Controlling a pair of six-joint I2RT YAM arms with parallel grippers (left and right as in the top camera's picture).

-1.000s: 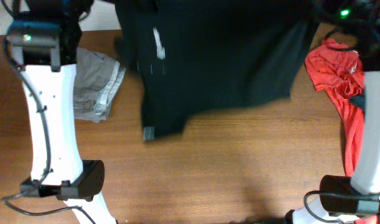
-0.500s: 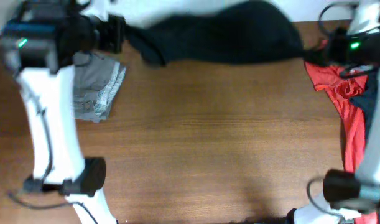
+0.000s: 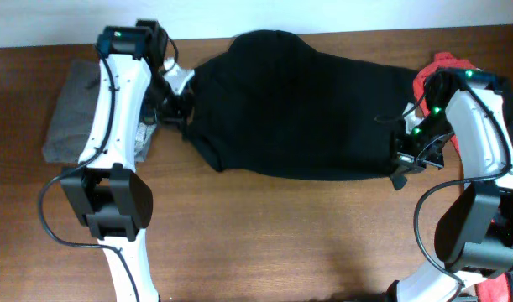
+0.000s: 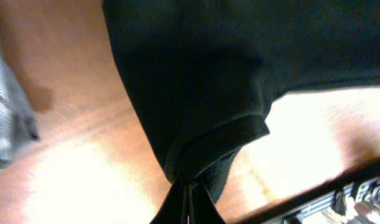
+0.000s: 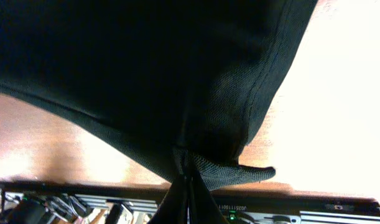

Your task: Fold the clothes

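Brown wood-grain table (image 3: 264, 243) fills the overhead view, with a pale wall strip along its far edge. At the far left lies a grey garment (image 3: 67, 126), squared up into a flat stack; it shows as a striped grey edge in the left wrist view (image 4: 3, 118).

Just beside it, the left gripper (image 3: 174, 105) holds the left end of the black T-shirt (image 3: 298, 109). In the left wrist view its fingers are pressed together on a bunched corner of the hem (image 4: 188, 190), and the cloth fans away from that pinch over the wood.

The T-shirt hangs over the far middle of the table as one broad dark band. Its far edge is humped and its near edge runs in a loose curve. No sleeves, collar or label can be made out, so I cannot tell whether it is doubled over or only spread out.

At the right end, the right gripper (image 3: 403, 155) is clamped on the other end of the shirt. The right wrist view shows its fingers closed on a stitched hem corner (image 5: 188, 171). Beyond that arm, a crumpled red shirt (image 3: 445, 63) peeks out.

By my reading, the task is at an early stage. The T-shirt is stretched between both grippers and still being lowered, but no crisp fold line or compact rectangle shows. Squaring it, turning the sides in and halving it all appear to remain.
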